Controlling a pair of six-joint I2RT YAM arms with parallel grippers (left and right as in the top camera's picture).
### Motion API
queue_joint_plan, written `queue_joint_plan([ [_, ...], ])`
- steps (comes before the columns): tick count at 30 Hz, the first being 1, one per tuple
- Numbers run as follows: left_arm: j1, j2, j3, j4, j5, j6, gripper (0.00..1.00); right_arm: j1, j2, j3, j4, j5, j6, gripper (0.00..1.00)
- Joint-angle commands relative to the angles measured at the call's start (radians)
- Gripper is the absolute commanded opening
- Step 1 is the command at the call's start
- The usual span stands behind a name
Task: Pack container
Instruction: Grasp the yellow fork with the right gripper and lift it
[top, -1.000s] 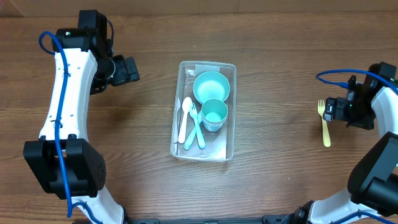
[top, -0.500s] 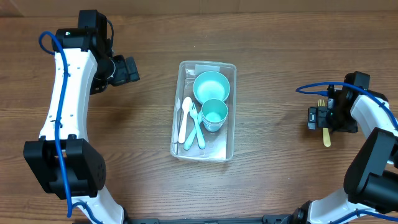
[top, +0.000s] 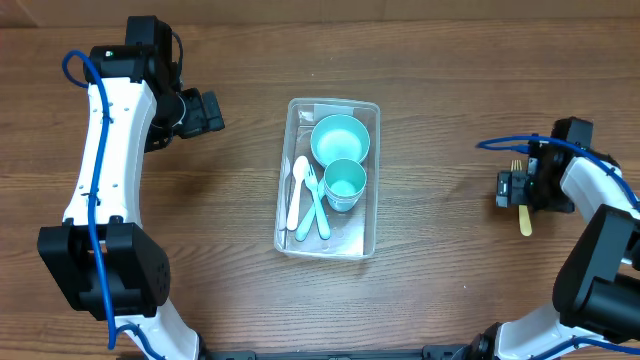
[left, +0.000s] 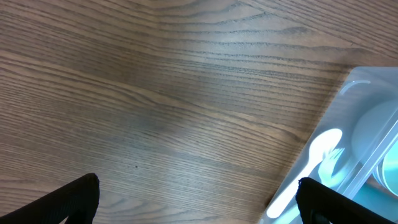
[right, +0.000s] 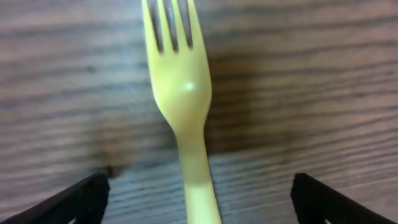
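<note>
Container (top: 350, 235) is lacking one piece yet, so starting at the right claw (top: 510, 187): over the last second it has been sliding in from just beside the yellow fork (top: 525, 220) to directly over it. Wrist view is showing its fingers (right: 81, 196) standing wide on either side of the handle. The fork is lying flat on the counter (top: 450, 100), nothing gripping it. I'm reading that as lined up for the pick, with closing and lifting looking like the next step.

Left claw (top: 205, 112) is sitting unchanged, wide and empty, hovering over bare wood left of the container. The container is resting mid-counter, well apart from the fork, not shifting.

Counting:
- one container
- one teal bowl (top: 340, 138) inside it
- one teal cup (top: 345, 183) just beside the bowl
- one white spoon (top: 296, 190)
- teal cutlery (top: 318, 205) crossing beside the spoon, looking like two pieces, cannot split them for sure
- one yellow fork outside
- two claws
</note>
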Motion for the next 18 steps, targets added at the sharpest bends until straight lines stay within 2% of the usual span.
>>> queue_joint_plan([
  [1, 0.001, 0.001, 0.026, -0.002, 0.001, 0.019, 1.00, 0.001, 0.002, -0.011, 0.010, 0.053, -0.016, 0.91],
  [9, 0.001, 0.001, 0.026, -0.002, 0.001, 0.019, 1.00, 0.001, 0.032, -0.011, 0.032, 0.040, -0.016, 0.90],
  [11, 0.001, 0.001, 0.026, -0.002, 0.001, 0.019, 1.00, 0.001, 0.065, -0.011, 0.027, -0.029, -0.021, 0.95],
  [14, 0.001, 0.001, 0.026, -0.002, 0.001, 0.019, 1.00, 0.001, 0.085, -0.010, 0.025, -0.023, -0.024, 0.95],
  [16, 0.001, 0.001, 0.026, -0.002, 0.000, 0.019, 1.00, 0.001, 0.085, -0.010, 0.024, -0.013, -0.023, 0.91],
  [18, 0.001, 0.001, 0.026, -0.002, 0.001, 0.019, 1.00, 0.001, 0.085, -0.002, 0.019, -0.013, -0.016, 0.83],
])
